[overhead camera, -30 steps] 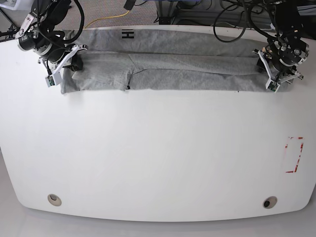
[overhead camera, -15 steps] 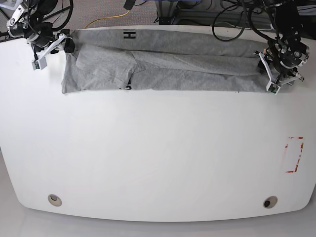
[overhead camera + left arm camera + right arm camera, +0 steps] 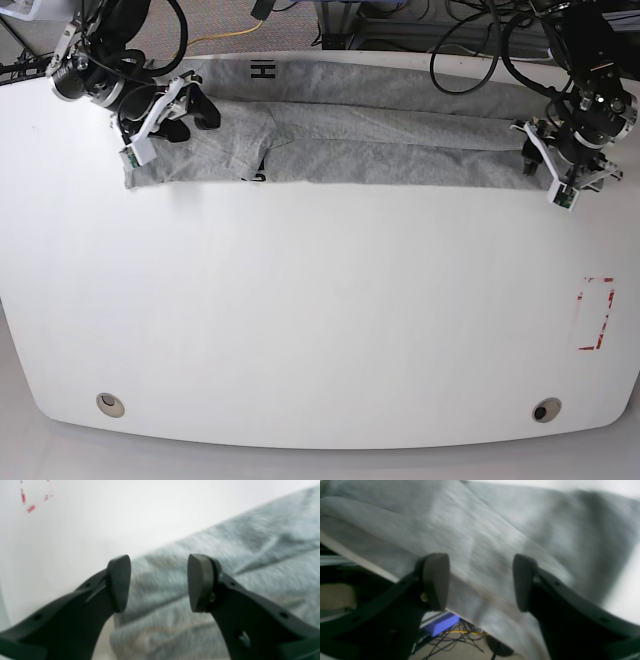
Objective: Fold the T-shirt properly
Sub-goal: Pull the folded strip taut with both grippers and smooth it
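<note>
1. Grey cloth fills the left wrist view: you see the shirt point(image 3: 225, 580) lying on the white table point(image 3: 75, 530), its end edge running under the left gripper point(image 3: 159, 582). The jaws stand well apart with nothing between them, so nothing is held. The gripper hangs over the shirt's end, probably because that is where you would take hold for the next fold. Red marks point(image 3: 27, 502) show faintly at the top left.

2. In the right wrist view, blurred, the right gripper point(image 3: 481, 582) is also spread wide and empty. The shirt point(image 3: 482, 530) lies below it and drapes over the table's far edge, with cables and floor underneath.

3. From the base view, the shirt point(image 3: 380, 140) lies as a long band along the far edge of the table point(image 3: 320, 330), lettering point(image 3: 261, 70) showing near the back edge. The right gripper point(image 3: 160, 112) sits over one end and the left gripper point(image 3: 560, 165) over the other. You have one arm at each end, which suits lifting both ends together. The band looks only partly folded.
</note>
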You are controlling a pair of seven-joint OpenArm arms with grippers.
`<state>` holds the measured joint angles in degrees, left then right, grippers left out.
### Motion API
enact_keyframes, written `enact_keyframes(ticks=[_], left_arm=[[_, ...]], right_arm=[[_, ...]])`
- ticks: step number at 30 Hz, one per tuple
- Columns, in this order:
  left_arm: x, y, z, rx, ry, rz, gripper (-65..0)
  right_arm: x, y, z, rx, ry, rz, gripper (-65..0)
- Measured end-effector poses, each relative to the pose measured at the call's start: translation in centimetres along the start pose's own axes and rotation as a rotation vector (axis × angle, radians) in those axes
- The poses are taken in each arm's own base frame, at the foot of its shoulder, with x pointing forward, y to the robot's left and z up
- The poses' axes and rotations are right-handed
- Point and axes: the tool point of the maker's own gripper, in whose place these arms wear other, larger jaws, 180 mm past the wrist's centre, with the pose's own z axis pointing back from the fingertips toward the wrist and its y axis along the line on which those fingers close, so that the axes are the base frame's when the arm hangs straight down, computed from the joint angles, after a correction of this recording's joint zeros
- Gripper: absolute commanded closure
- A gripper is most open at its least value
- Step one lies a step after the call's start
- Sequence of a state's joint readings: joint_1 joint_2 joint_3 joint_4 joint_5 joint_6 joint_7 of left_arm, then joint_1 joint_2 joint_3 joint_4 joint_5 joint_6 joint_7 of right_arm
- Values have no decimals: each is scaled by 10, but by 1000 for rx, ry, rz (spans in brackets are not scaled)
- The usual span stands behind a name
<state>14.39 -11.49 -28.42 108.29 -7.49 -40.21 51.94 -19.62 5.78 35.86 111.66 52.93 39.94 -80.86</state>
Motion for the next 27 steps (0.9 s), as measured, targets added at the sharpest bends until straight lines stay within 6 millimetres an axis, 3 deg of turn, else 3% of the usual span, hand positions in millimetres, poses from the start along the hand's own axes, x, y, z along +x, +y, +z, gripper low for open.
enact_keyframes(ticks=[4, 7, 10, 12, 19, 27], left_arm=[[-12, 32, 16, 47, 11, 153, -533], [-8, 54, 29, 81, -38, 242, -579], [-15, 65, 38, 94, -29, 300, -583], [-26, 68, 41, 104, 5, 328, -583], [-54, 76, 29, 44, 34, 445, -583], [-89, 73, 15, -56, 85, 559, -583]], right_arm=[[-12, 2, -13, -24, 68, 21, -384], [-29, -5, -23, -54, 138, -7, -338], [-39, -12, -32, -62, 165, -42, -255], [-39, -16, -37, -56, 166, -60, -243], [-26, -25, -51, -12, 119, -99, -320], [-21, -29, -51, -10, 109, -95, -328]])
